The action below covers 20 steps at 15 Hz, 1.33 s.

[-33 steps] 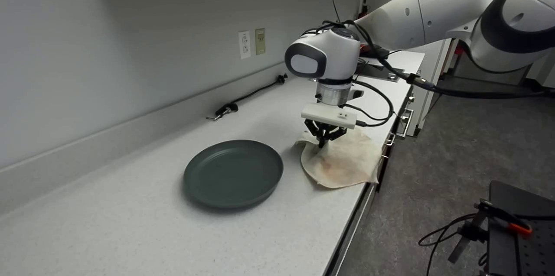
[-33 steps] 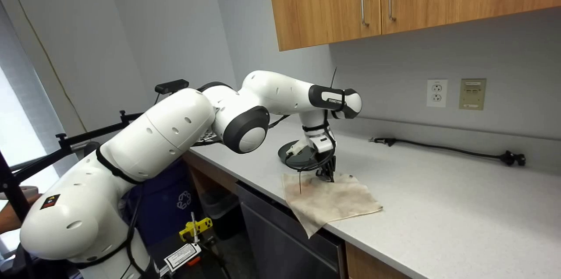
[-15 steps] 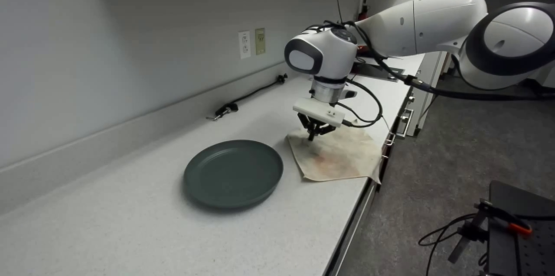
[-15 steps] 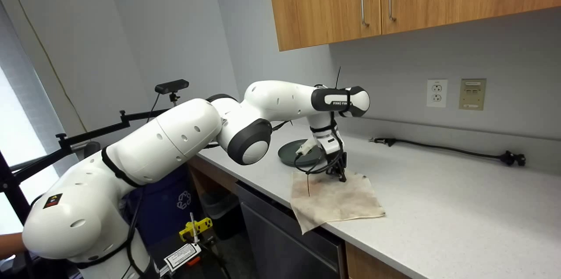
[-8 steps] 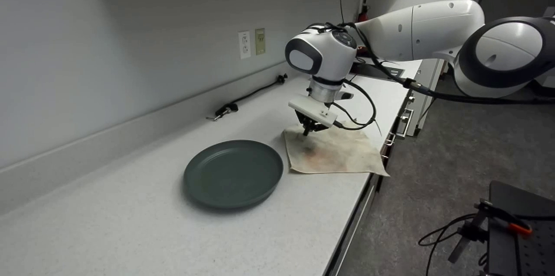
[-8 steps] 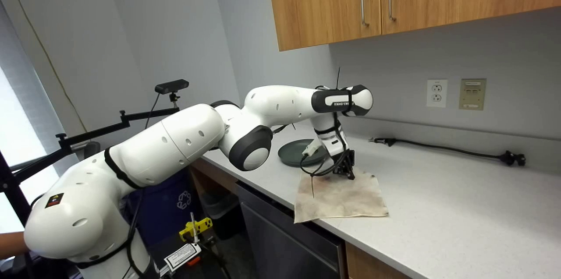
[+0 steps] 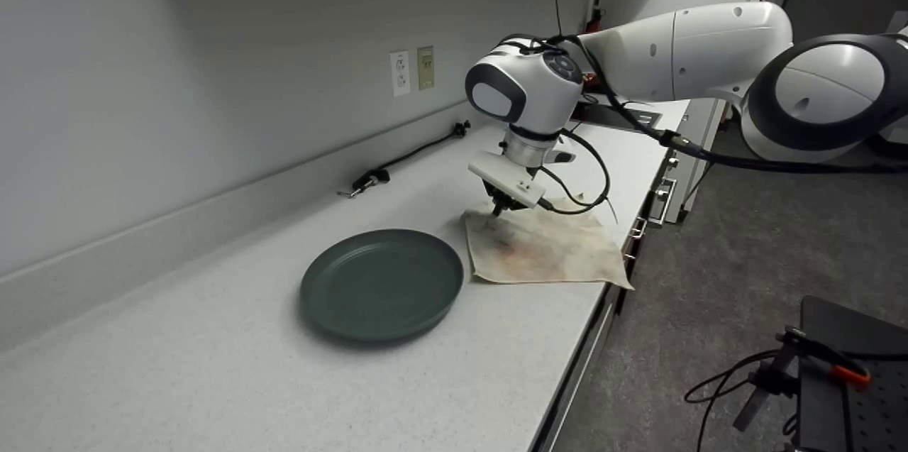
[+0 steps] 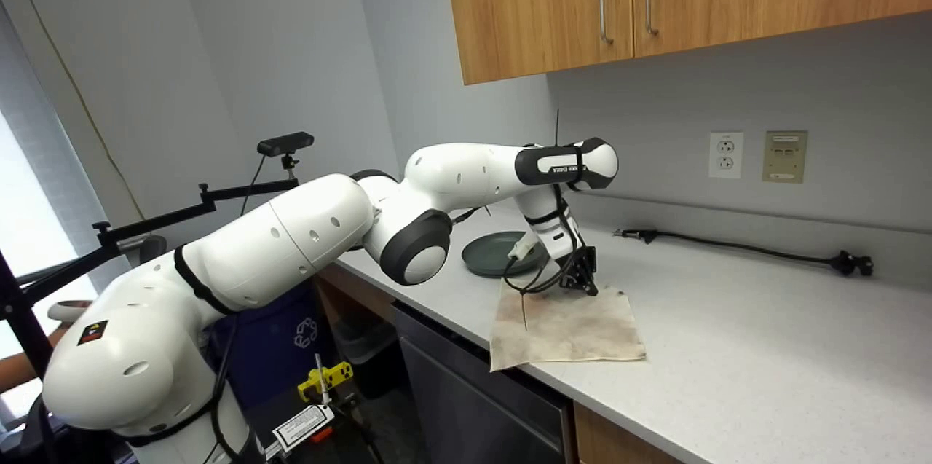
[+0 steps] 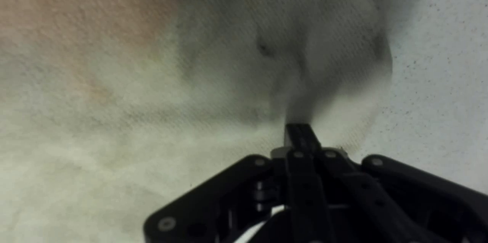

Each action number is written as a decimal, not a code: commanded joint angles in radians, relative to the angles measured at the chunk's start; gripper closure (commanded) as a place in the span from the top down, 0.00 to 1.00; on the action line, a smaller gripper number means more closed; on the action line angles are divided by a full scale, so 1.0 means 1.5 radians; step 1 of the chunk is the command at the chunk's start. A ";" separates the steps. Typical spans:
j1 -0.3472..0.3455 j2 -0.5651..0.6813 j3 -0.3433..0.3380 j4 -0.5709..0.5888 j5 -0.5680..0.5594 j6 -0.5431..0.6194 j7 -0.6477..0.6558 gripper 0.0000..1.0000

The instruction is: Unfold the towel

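Along a grey wall (image 7: 248,83) runs a pale speckled counter (image 7: 248,381), with a black cord (image 7: 420,150) lying at the back. A round dark green plate (image 7: 381,285) sits on it, and just beside the plate the beige towel (image 7: 550,253) lies spread nearly flat, marked with brownish smudges, one corner poking past the counter's front edge. Over the towel, near its corner closest to the wall, the gripper (image 9: 300,131) leans at a tilt, its jaws pressed together; whether they pinch the towel, I cannot tell.
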 commanded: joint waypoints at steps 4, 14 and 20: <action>-0.022 -0.109 -0.036 -0.151 0.058 0.069 -0.009 0.00; -0.167 -0.243 0.142 -0.451 0.055 0.064 -0.072 0.00; -0.336 -0.302 0.302 -0.654 0.055 0.045 0.106 0.00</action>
